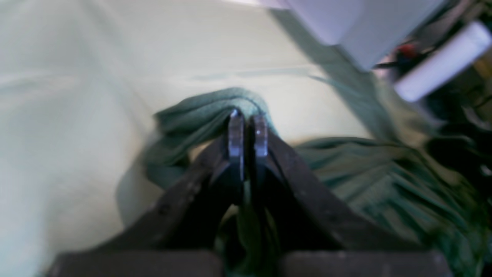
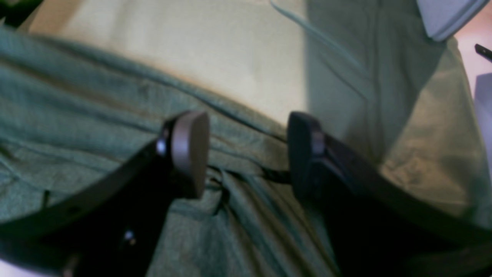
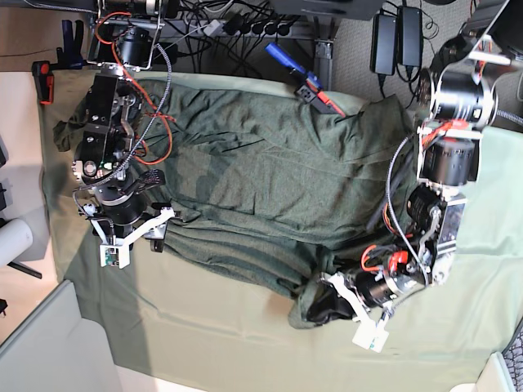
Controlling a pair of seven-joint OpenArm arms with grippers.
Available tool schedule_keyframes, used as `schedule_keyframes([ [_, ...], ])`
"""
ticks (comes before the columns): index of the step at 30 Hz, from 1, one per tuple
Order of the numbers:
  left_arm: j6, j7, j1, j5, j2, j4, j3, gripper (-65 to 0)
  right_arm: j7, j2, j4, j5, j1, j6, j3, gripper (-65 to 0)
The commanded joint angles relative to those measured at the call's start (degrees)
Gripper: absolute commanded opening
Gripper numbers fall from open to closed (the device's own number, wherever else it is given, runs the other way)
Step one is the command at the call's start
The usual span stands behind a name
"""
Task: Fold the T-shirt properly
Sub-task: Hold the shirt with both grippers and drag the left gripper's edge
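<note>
The dark green T-shirt [image 3: 270, 171] lies spread and wrinkled across the paler green table cloth [image 3: 204, 343]. My left gripper [image 3: 328, 304] is at the shirt's near right corner. In the left wrist view this gripper [image 1: 248, 129] is shut on a bunched fold of the T-shirt [image 1: 200, 115], lifted a little off the cloth. My right gripper [image 3: 155, 235] hovers at the shirt's near left edge. In the right wrist view it [image 2: 248, 152] stands open, its pads [image 2: 190, 150] just above the hemmed edge of the T-shirt [image 2: 77, 115], with nothing between them.
Cables and power bricks [image 3: 396, 37] crowd the back edge. A blue and red clamp [image 3: 304, 80] sits at the shirt's far edge. A white roll [image 3: 12, 241] stands off the table's left side. Bare table cloth [image 2: 230, 57] stretches along the near side.
</note>
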Motion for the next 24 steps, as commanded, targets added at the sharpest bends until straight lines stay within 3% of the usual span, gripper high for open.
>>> schedule_keyframes([
  [1,-1.41,-1.09,-0.96,-1.86,0.35,1.75,0.02,-65.0,1.49,0.66,1.01,0.48,1.22,-0.22,0.37,-32.3],
  [3,-1.41,-1.36,1.05,-2.95,1.31,2.47,0.09,-63.8,1.66,0.66,0.94,1.38,1.20,-0.22,0.37,-32.3],
  [6,-1.41,-1.97,3.63,-3.69,2.10,3.56,0.11,-50.2,1.66,0.66,0.90,1.46,1.20,-0.22,0.37,-32.3],
  [13,-1.41,-2.25,9.94,-3.74,2.19,13.29,0.11,-49.6,2.49,0.66,0.87,0.85,0.24,-0.22,0.37,-32.3],
  [19,-1.41,-2.21,14.01,-5.25,2.16,18.88,0.11,-31.2,3.15,0.66,0.74,0.85,-1.46,-0.20,0.37,-32.3],
  [24,-1.41,-2.34,10.54,-3.50,2.01,18.58,0.13,-31.0,2.73,0.66,0.74,0.87,-1.49,-0.22,0.37,-32.3],
])
